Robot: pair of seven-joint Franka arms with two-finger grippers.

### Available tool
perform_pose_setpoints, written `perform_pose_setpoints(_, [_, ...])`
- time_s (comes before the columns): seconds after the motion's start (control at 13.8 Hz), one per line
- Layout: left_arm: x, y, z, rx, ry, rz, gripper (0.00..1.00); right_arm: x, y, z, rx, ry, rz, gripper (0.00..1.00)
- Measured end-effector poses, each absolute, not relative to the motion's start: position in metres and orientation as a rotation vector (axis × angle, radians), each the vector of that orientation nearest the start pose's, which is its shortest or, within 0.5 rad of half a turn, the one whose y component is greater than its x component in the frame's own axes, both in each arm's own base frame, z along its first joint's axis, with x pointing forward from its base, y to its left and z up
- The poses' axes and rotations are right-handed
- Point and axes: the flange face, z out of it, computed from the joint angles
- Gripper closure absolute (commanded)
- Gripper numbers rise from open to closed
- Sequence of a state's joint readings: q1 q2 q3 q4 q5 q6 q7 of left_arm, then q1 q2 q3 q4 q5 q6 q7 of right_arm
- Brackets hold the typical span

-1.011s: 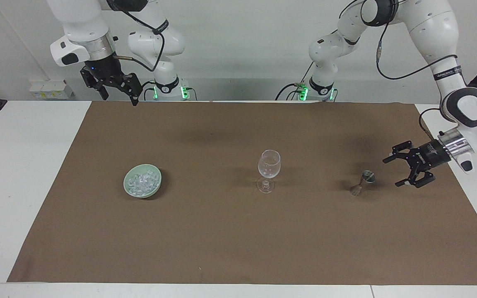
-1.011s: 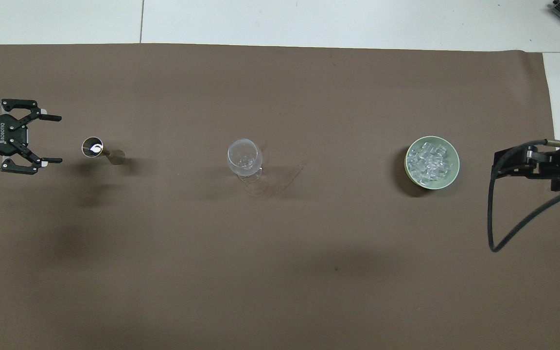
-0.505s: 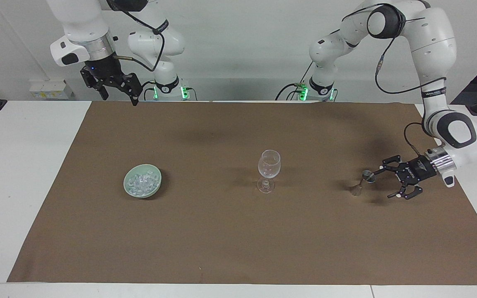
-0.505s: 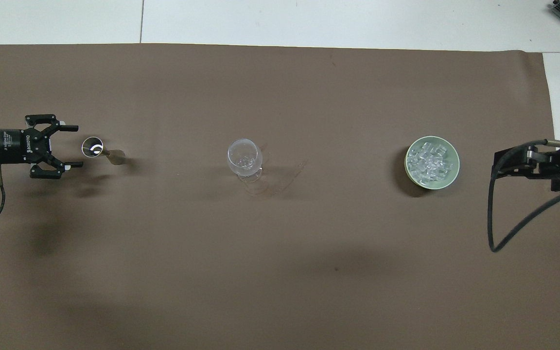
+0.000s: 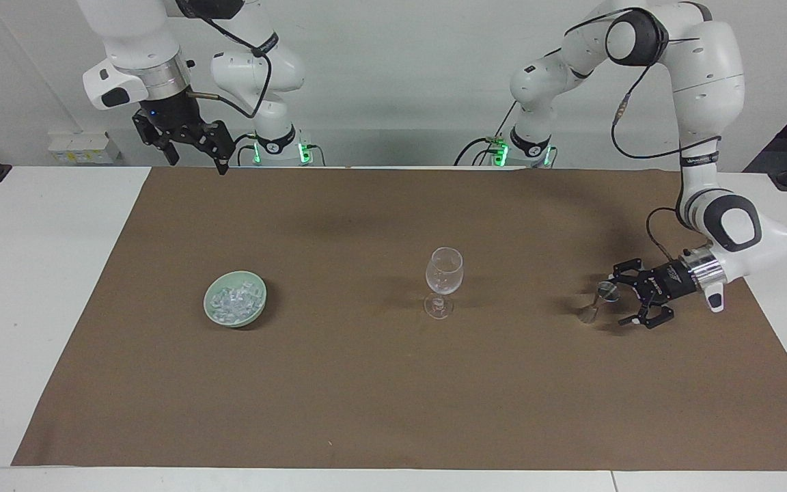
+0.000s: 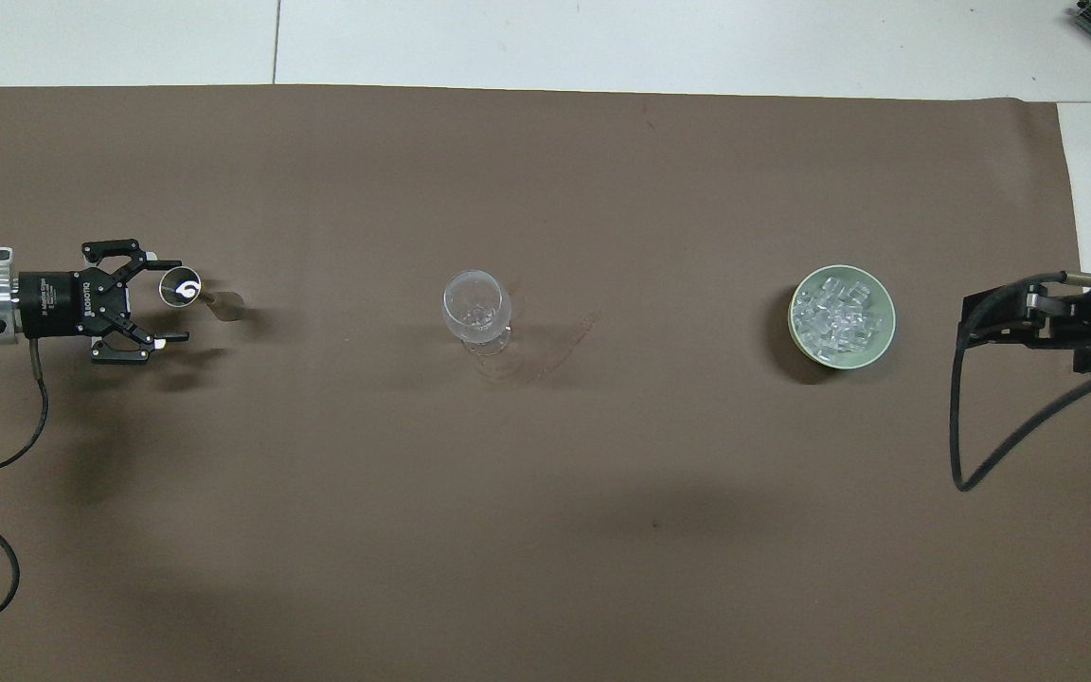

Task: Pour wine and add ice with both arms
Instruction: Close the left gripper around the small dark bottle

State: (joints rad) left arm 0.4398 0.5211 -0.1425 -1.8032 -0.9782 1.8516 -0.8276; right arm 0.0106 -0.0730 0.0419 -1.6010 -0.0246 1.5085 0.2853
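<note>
Reaching for the Measure, Pincers Wide

Lying low over the brown mat [image 5: 393, 383] at its own end of the table [image 5: 38, 287], the left pincer [image 5: 617, 301] pointed sideways toward the small metal measuring cup [image 5: 604, 296]. Its fingers stood wide apart, one fingertip [image 6: 170, 264] on each side of the cup's rim, and nothing was gripped between them. Whether either finger touched the cup could not be told. The cup stood on the mat, its round mouth facing up and its narrow waist and foot showing below the rim in the facing view. In the overhead view the left pincer [image 6: 176, 300] came in from the mat's edge, with a dark cable trailing from its silver wrist.

The wine glass [image 5: 444, 280] stood upright near the middle of the mat, clear and stemmed, well apart from the cup.

Toward the right arm's end of the table sat a pale green bowl [image 5: 211, 306], and the ice [image 5: 233, 301] lay heaped inside it as a pile of small glinting chunks. The bowl was well apart from the glass.

The right arm waited, raised above the mat's side edge at its own end of the table. Its right pincer [image 5: 195, 156] hung there with fingers spread and empty, well clear of the bowl. In the overhead view only part of it showed at the frame's edge.
</note>
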Motion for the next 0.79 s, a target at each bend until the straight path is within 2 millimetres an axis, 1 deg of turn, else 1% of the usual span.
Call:
perform_pose_setpoints(0.22, [0.609, 0.12, 0.259, 1.491, 1.628, -0.815, 0.0, 0.525, 0.026, 0.644, -3.15, 0.371, 0.023, 0.0])
perform_pose_setpoints(0.43, [0.605, 0.109, 0.257, 1.489, 1.591, -0.819, 0.0, 0.525, 0.026, 0.644, -3.15, 0.371, 0.023, 0.0])
perform_pose_setpoints(0.79, [0.602, 0.104, 0.256, 1.508, 1.566, -0.813, 0.0, 0.525, 0.026, 0.644, -3.15, 0.371, 0.023, 0.0])
